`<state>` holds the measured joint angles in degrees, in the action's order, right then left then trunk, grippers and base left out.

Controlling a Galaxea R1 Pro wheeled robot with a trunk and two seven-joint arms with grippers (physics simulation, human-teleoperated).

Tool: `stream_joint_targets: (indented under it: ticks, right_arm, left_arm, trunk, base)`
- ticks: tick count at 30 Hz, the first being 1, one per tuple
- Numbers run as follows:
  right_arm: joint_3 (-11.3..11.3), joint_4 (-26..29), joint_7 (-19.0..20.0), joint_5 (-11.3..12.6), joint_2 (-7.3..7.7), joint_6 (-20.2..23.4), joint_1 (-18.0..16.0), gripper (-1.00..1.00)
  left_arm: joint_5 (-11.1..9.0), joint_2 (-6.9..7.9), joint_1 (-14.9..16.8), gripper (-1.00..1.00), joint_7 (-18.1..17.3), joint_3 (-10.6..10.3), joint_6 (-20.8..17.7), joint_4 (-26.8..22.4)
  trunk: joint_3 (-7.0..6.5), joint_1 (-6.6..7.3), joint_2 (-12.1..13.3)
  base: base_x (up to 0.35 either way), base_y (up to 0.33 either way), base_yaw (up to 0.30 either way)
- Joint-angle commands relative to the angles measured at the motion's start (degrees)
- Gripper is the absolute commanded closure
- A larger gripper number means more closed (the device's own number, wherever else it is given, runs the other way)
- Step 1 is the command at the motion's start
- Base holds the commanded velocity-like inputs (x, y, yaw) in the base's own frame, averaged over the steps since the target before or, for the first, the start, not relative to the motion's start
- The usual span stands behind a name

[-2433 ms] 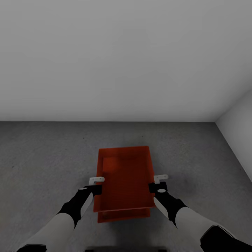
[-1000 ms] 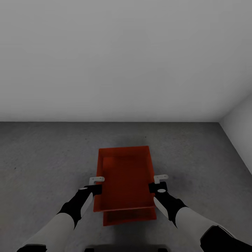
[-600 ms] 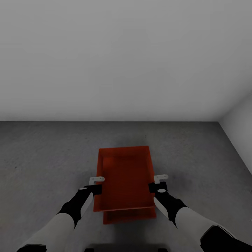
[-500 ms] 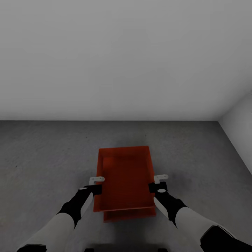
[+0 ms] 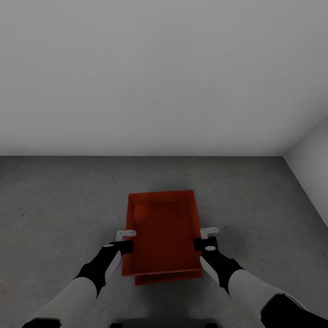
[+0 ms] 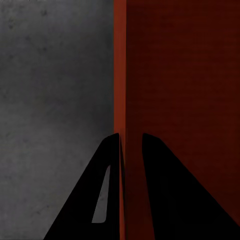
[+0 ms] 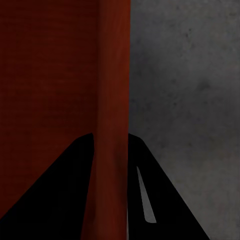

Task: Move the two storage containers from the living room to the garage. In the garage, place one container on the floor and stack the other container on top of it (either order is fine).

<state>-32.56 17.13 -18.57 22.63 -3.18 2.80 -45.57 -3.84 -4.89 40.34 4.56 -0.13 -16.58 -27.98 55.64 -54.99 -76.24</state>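
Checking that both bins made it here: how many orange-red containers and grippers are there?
Orange-red storage containers: 2, held container and lower container beneath it
Grippers: 2, left gripper, right gripper
Total: 4

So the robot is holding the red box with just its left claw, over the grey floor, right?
Not quite: both claws hold it. The head view shows the left claw and right claw each clamped on a side wall of the red box, over the grey floor.

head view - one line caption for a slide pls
Both grippers, left and right, hold an orange-red container over a second one on the concrete floor.
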Motion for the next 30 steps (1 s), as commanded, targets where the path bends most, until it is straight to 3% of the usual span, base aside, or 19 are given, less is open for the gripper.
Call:
stream_joint_targets:
  ticks: [1, 21, 30]
  right_arm:
    - [-0.7, -0.1, -0.5, 1.5, 0.02, 1.9, 0.0, 1.00]
    - [-0.7, -0.1, -0.5, 1.5, 0.02, 1.9, 0.0, 1.00]
    - [-0.7, -0.1, -0.5, 1.5, 0.02, 1.9, 0.0, 1.00]
  left_arm:
    - [-0.5, -0.04, 0.0, 1.00, 0.6, -0.9, -0.3, -0.3]
    - [-0.5, -0.04, 0.0, 1.00, 0.7, -0.9, 0.0, -0.3]
    - [-0.5, -0.09, 0.0, 1.00, 0.6, -1.0, -0.2, -0.2]
  trunk:
    - [0.03, 0.00, 0.0]
    - [0.03, 0.00, 0.0]
    - [1.65, -1.98, -3.6]
  base:
    - [0.000, 0.000, 0.000]
    - [0.000, 0.000, 0.000]
    - [0.000, 0.000, 0.000]
